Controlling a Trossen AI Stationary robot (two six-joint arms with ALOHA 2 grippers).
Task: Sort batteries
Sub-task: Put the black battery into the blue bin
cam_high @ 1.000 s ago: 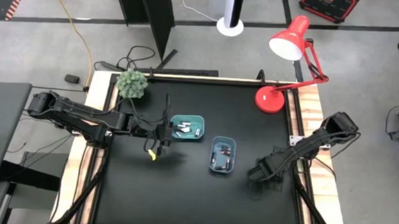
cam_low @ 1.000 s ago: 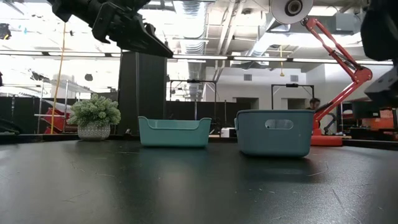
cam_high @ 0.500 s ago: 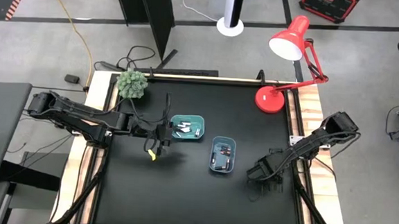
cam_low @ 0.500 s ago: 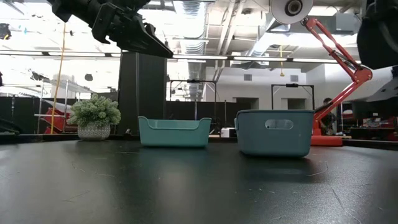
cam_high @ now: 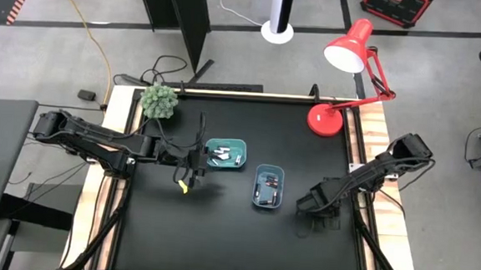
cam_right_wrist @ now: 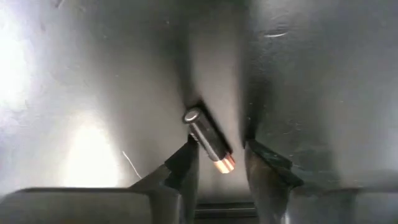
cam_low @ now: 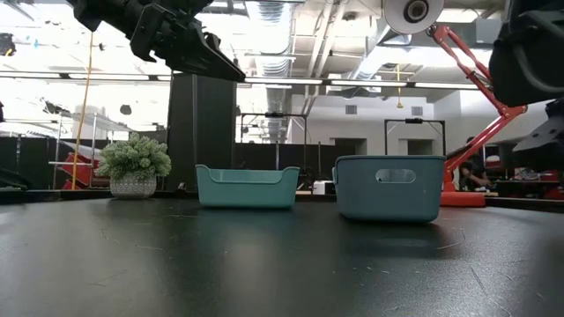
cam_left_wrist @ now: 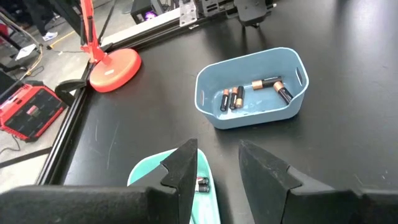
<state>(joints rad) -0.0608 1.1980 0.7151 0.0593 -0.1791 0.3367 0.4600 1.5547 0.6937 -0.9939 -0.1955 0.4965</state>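
Dark batteries with copper ends (cam_left_wrist: 252,90) lie in the blue tray (cam_high: 267,187). Light ones (cam_high: 222,156) lie in the teal tray (cam_high: 225,153), just left of and farther back than the blue one. My left gripper (cam_left_wrist: 217,149) hovers open and empty over the teal tray's left edge (cam_left_wrist: 140,177), high above the table in the low view (cam_low: 225,70). My right gripper (cam_high: 303,207) is right of the blue tray, open around one dark battery (cam_right_wrist: 205,137) on the table. My right gripper has the dark battery slanted between its two fingers (cam_right_wrist: 186,165), which point down from above. The battery's silver end (cam_right_wrist: 190,116) sticks out past the fingertips, and its copper end (cam_right_wrist: 226,164) lies farther back between them. The arm stands above the table in the low view.
A red desk lamp's base (cam_high: 329,119) stands at the far right corner and a small potted plant (cam_high: 159,101) at the far left corner. Bare black tabletop stretches along the near side in front of both trays.
My right gripper has drifted a little toward the table's left, nearer the blue tray, with the battery loose between its fingers. The left arm and both trays have kept still.
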